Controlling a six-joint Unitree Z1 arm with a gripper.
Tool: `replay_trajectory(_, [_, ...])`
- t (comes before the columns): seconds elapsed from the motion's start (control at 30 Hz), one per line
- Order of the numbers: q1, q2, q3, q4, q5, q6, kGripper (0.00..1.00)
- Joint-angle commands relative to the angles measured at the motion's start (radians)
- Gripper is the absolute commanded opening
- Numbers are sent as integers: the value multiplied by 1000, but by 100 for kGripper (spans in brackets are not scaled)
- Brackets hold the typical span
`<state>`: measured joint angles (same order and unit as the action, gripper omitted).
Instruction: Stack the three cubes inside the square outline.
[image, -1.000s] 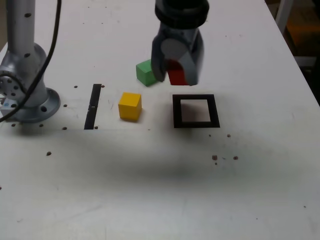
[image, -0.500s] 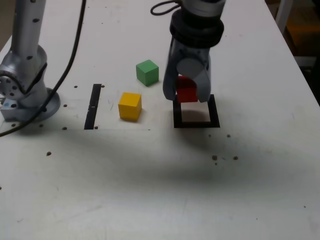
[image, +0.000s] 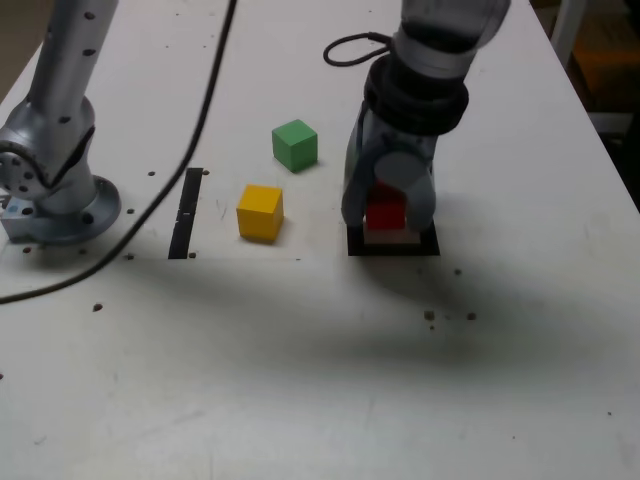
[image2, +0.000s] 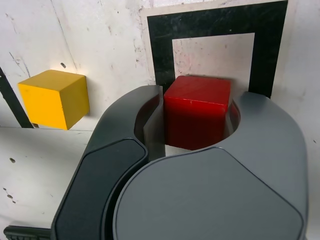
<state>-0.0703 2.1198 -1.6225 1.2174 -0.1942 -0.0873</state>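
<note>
Change: gripper is coming down from beside the green cube onto the square outline.
Grip: clenching the red cube (over the white centre).
Meaning: first placement is nearing; yellow cube is waiting beside the outline.

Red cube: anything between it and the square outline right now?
Nothing visible. The gripper is shut on the red cube directly over the square outline, whose white centre looks bare. The yellow cube and green cube sit off to the exterior view's left, clear of the frame.
</note>
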Motion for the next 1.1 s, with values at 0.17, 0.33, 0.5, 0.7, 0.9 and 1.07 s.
replay_trajectory(0.17, [-2, 29, -5, -3, 6, -26, 23])
replay_trajectory(0.33, [-2, 41, -6, -4, 7, -29, 29])
replay_trajectory(0.5, [-2, 48, 1, -2, -5, -27, 45])
replay_trajectory(0.7, [-2, 60, 7, -3, -29, -15, 69])
replay_trajectory(0.9, [-2, 64, 6, -6, -30, -14, 78])
replay_trajectory(1.07, [-2, 60, 0, -6, -21, -16, 80])
